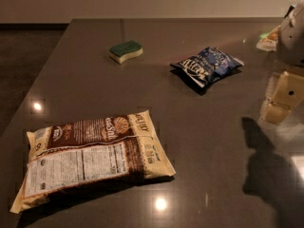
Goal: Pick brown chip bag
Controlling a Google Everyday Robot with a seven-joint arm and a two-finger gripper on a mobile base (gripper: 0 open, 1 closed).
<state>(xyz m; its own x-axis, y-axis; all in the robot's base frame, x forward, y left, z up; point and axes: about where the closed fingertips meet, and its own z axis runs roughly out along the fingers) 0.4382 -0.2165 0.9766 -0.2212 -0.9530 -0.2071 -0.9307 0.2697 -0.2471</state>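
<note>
Brown chip bag point(90, 156) lay flat, label up, at the worktop's point(199, 141) near left, well apart from the pincer point(284, 99) at the right edge, which was open; a descent from above onto a crimped edge looked best.

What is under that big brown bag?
Only the table shows around the brown bag, which lies flat; whatever it covers is hidden. The claw hangs at the right edge, away from it.
</note>
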